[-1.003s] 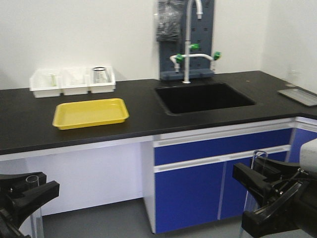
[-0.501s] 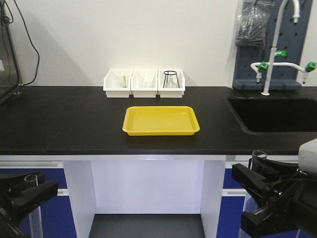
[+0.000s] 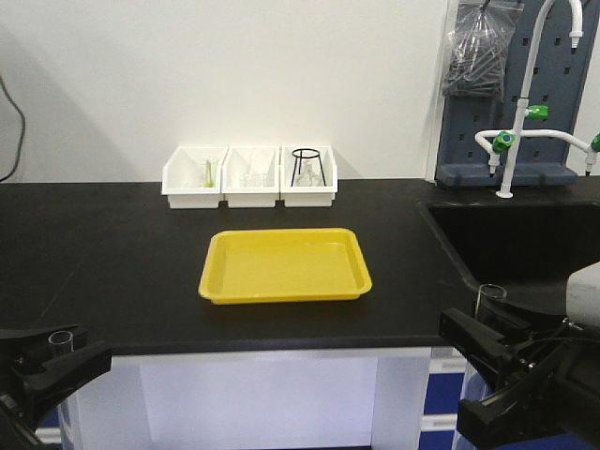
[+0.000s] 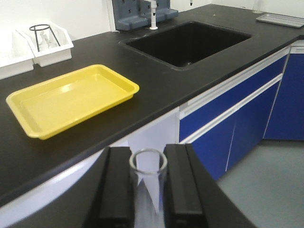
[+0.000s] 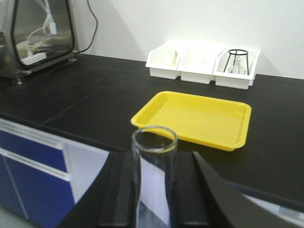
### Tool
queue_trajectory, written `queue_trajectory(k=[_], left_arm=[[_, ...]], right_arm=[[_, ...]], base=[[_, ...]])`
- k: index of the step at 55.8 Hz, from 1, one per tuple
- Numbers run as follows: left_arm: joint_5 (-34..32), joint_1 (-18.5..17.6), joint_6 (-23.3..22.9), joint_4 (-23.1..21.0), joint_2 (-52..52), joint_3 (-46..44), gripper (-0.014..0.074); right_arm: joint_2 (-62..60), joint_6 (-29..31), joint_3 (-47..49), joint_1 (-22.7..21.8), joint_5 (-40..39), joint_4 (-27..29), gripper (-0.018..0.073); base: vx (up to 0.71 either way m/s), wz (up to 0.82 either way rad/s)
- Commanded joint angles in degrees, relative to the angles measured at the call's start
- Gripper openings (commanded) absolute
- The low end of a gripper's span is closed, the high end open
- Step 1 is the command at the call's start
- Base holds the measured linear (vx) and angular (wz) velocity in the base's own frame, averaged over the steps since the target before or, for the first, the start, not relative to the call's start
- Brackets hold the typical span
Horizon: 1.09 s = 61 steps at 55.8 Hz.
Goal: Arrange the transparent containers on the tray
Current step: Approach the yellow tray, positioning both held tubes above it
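The yellow tray lies empty on the black counter, in front of the white bins; it shows too as the tray and the tray in both wrist views. My left gripper is shut on a short clear test tube, held upright below the counter's front edge at lower left, seen from the front as the tube. My right gripper is shut on the taller test tube, upright at lower right, its rim poking above the black fingers.
Three white bins stand behind the tray; the right one holds a flask with a black wire stand. A black sink with a faucet sits at the right. A grey metal tray lies beyond the sink. A glass-fronted cabinet stands far left.
The whole view has shifted: the base turned left past the sink, then drifted slightly right and closer, so the yellow tray is now centred ahead. Both grippers keep holding their tubes.
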State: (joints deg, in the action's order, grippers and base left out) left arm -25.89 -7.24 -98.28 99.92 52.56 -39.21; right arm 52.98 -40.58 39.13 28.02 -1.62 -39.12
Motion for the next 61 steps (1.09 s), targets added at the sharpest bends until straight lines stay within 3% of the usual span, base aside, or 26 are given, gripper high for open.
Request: queue_trajectory(k=[1,61], left_arm=[[1.07,-0.19,-0.54,-2.48,-0.4,-1.55,0.0],[1.07,-0.19,-0.54,-2.48,-0.4,-1.55,0.0]], right_arm=[[-0.74,0.25,1.92,-0.03,-3.69,-0.37,-0.0011],[-0.74,0.25,1.92,-0.03,-3.69,-0.37,-0.0011]], base=[[0.4,-0.13],[0.39,0.02]])
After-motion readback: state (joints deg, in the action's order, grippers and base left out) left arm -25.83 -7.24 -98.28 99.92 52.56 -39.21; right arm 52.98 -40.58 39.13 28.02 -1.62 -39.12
